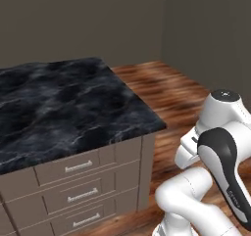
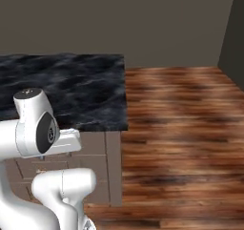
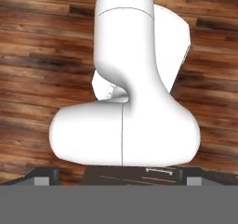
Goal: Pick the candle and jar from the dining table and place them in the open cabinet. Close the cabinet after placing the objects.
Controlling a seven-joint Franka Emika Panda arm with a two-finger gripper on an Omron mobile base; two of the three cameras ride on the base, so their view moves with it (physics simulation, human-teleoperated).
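The dining table has a black marble top with thin white veins, and it also fills the left of the right base view. The part of its top in view is bare. The candle, the jar and the cabinet are out of view. My arm is folded low beside the table's right end. In the hand view my gripper points down at the wood floor. Its dark fingertips stand wide apart, open, with nothing held between them.
Taupe-brown drawer fronts with silver handles run under the table top. Wood floor stretches to the right of the table up to plain grey-brown walls.
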